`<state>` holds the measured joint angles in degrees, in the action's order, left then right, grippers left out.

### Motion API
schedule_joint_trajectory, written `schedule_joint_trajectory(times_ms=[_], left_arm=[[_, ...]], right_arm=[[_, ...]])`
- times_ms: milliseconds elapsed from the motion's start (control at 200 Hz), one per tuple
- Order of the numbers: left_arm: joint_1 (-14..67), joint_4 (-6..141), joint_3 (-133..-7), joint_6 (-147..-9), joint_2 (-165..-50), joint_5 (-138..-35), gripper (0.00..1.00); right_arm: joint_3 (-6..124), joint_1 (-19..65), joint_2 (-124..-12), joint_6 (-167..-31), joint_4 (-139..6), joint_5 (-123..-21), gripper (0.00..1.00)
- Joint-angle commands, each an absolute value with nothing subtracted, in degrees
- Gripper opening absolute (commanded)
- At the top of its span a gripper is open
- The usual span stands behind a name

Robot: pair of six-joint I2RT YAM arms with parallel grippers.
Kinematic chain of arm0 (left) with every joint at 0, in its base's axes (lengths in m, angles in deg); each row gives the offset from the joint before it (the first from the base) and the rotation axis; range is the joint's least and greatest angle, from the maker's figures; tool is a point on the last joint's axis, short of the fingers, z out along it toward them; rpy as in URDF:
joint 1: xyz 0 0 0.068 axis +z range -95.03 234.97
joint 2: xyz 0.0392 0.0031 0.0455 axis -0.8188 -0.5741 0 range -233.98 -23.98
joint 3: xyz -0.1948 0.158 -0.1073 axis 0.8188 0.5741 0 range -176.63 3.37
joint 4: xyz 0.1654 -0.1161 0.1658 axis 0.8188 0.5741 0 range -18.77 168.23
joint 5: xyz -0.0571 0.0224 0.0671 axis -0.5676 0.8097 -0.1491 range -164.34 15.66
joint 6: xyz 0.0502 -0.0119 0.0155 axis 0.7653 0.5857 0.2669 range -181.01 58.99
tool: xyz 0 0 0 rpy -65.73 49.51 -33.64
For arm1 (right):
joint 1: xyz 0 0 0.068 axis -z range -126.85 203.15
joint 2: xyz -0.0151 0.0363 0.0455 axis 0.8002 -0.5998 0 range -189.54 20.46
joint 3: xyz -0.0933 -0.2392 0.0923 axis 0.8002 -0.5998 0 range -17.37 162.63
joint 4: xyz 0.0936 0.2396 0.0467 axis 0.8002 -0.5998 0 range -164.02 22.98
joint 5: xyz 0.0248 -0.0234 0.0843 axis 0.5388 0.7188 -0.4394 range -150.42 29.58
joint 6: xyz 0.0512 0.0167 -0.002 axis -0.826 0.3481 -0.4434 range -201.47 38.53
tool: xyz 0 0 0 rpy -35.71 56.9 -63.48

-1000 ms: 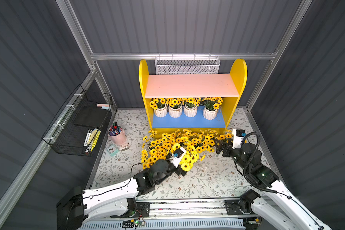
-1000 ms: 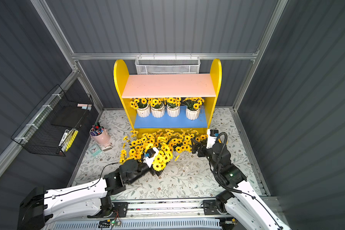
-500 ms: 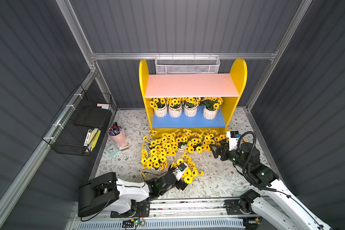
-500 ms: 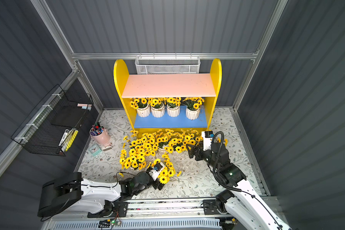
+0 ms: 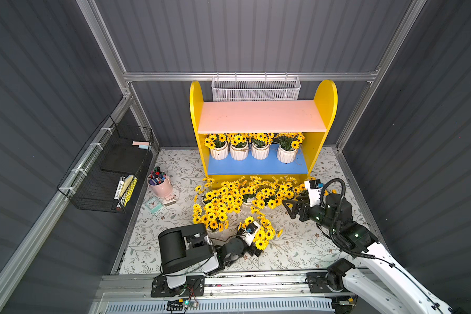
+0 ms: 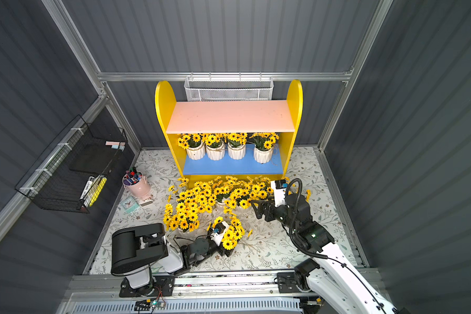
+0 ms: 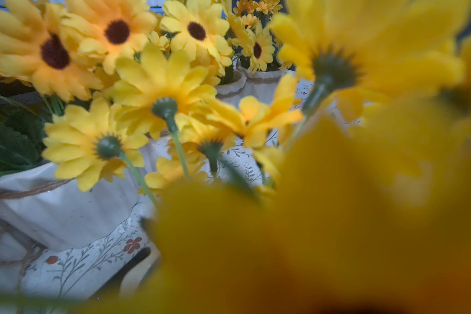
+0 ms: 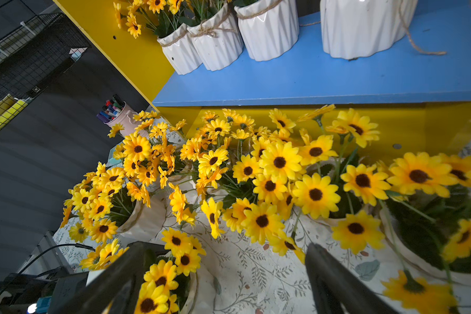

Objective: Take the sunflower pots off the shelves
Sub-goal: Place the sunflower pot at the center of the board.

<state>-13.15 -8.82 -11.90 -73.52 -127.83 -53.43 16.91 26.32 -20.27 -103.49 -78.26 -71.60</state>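
Four shelf pots [image 5: 239, 152] stand in a row on the blue board [image 5: 256, 168] of the shelves [image 5: 325, 108]; the pink board [image 5: 259, 117] is bare. A crowd of floor pots [image 5: 237, 197] is packed just in front of the shelves. Farther out from the shelves, the left gripper [image 5: 255, 250] is buried under the flowers of the held pot [image 5: 263, 236]. Its jaws are judged to be clasped round that pot, though the contact itself is hidden. The right gripper [image 5: 291, 208] is poised in front of the shelves' right end, jaws spread and empty. The step in hand is judged to be the setting-down of the held pot. Next, that pot must be released upright. A shelf pot must then be reached under the pink board, without the floor pots being knocked.
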Motion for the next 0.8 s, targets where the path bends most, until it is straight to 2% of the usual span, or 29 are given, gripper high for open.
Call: schedule_joint_trajectory(times_ms=[0, 55, 85, 105, 120, 310, 600, 795], left_arm=[[-13.5, -10.8, -11.8, -75.7, -129.1, -51.6, 0.74], [-13.5, -10.2, -11.7, -74.8, -128.4, -50.6, 0.79], [-13.5, -9.3, -11.6, -74.8, -127.8, -49.9, 0.87], [-13.5, -8.6, -11.6, -74.8, -127.3, -49.4, 0.97], [-13.5, -8.1, -11.7, -74.6, -126.9, -49.4, 0.99], [-13.5, 1.9, -11.9, -73.2, -118.7, -49.1, 1.0], [-13.5, 34.8, -17.2, -70.3, -97.6, -51.7, 0.99], [-13.5, 48.8, -19.1, -70.0, -89.6, -55.3, 0.99]], right_arm=[[18.3, 26.2, -20.2, -103.0, -78.8, -72.5, 0.94], [18.6, 26.2, -20.4, -102.9, -79.0, -72.6, 0.94], [18.7, 26.2, -20.3, -102.9, -79.1, -72.6, 0.94], [18.7, 26.2, -20.3, -102.9, -79.1, -72.6, 0.94], [18.7, 26.2, -20.2, -102.9, -79.1, -72.7, 0.95], [18.8, 26.2, -20.0, -102.3, -79.6, -72.2, 0.99], [19.6, 26.2, -19.6, -101.7, -82.5, -70.7, 0.99], [20.5, 26.2, -19.6, -102.0, -85.1, -70.7, 0.99]])
